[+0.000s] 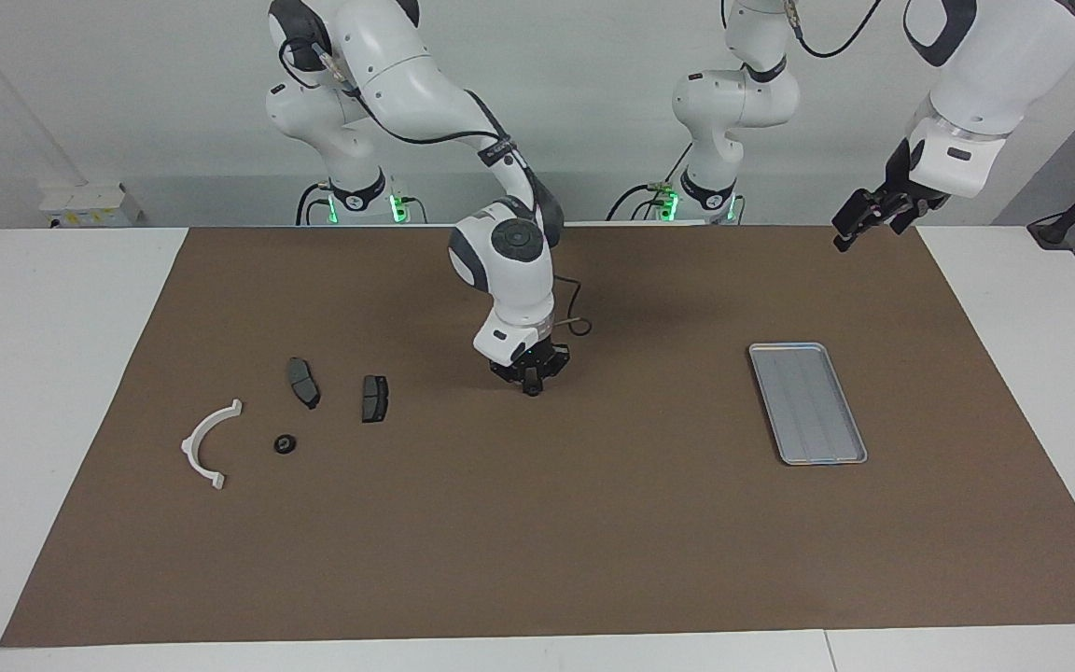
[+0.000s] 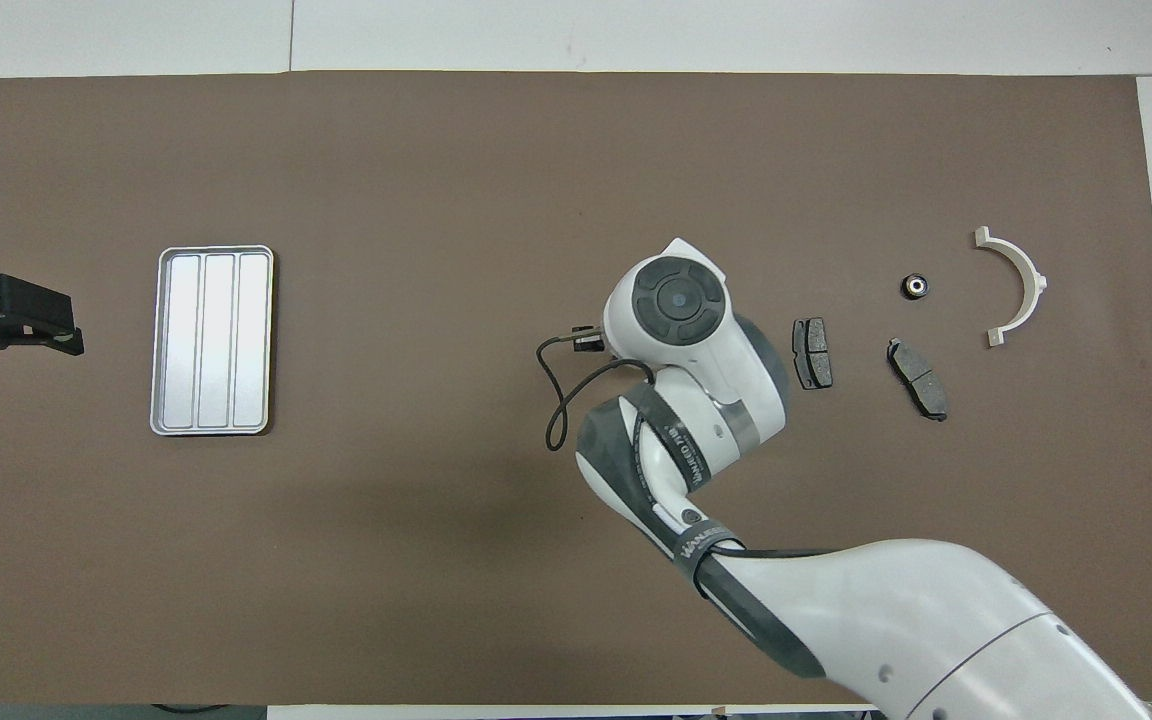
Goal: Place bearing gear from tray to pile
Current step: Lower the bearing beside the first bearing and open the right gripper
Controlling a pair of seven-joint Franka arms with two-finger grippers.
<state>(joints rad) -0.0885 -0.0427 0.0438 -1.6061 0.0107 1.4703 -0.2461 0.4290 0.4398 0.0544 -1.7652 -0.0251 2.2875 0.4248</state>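
The tray [image 1: 807, 403] is shiny, smooth metal. The brown mat [image 1: 537, 541] looks dull, like paper. The half-ring bracket [image 1: 205, 445] is white plastic. The 2 brake pads [image 1: 303, 383] look dark and dull.

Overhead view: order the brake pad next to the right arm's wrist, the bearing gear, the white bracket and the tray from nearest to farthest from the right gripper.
The right gripper sits low over the mat's middle.
1. Brake pad, beside it.
2. Bearing gear, in the pile.
3. White bracket, at the pile's outer edge.
4. Tray, toward the left arm's end.
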